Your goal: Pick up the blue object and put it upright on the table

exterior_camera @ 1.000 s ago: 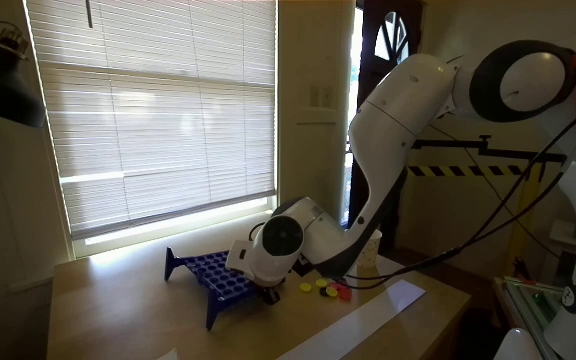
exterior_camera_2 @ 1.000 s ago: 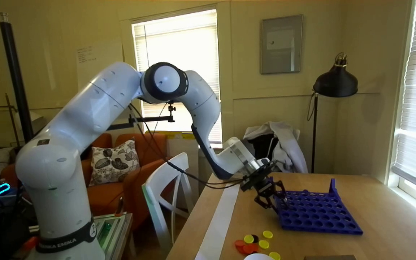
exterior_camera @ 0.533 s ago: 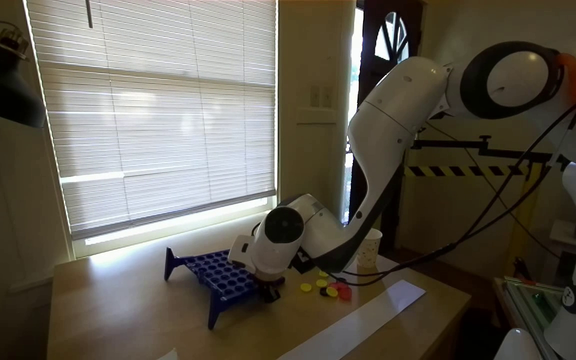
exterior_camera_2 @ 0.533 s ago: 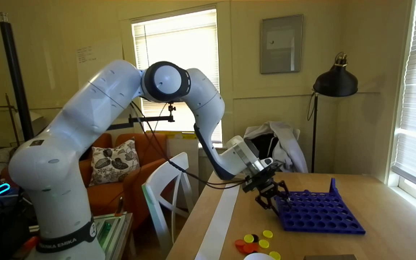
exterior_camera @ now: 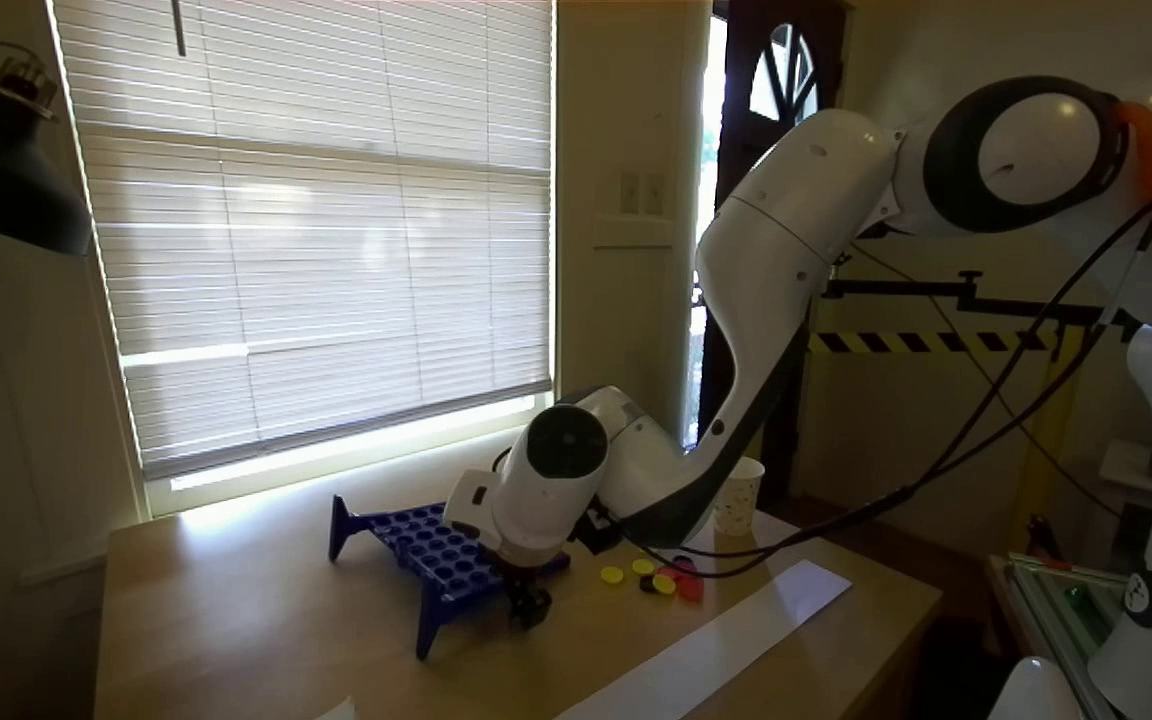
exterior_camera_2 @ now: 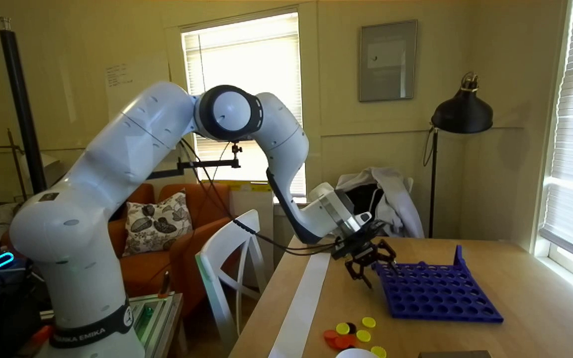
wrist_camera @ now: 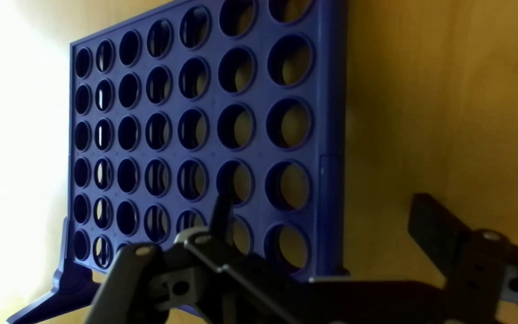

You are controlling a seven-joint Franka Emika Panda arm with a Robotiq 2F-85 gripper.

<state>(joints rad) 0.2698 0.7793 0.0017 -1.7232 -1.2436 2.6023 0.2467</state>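
Note:
The blue object (exterior_camera_2: 440, 293), a dark blue grid rack with rows of round holes, lies with its grid face up on the tan table (exterior_camera_2: 540, 278). In an exterior view the legs of the blue object (exterior_camera: 426, 615) reach down to the tabletop. My gripper (exterior_camera_2: 382, 278) is at the rack's near edge, its jaws wide apart. In the wrist view the gripper (wrist_camera: 324, 216) has one finger (wrist_camera: 221, 216) over the holes and the opposite finger (wrist_camera: 434, 229) beyond the rack's edge, above bare wood. Gaps show on both sides of that edge. Whether the finger over the holes touches the rack I cannot tell.
Several yellow, red and black discs (exterior_camera_2: 363, 336) lie near the arm. Behind them stands a white cup (exterior_camera: 739, 505). A long white strip (exterior_camera_2: 301, 303) runs along the table. The edge of a brown box (exterior_camera_2: 454, 354) shows. A window with blinds (exterior_camera: 316, 250) borders the table.
The jaws have spread clearly wider, and the hand has turned and drawn slightly back from the rack's edge. Earlier, the rack shifted very slightly away from the arm.

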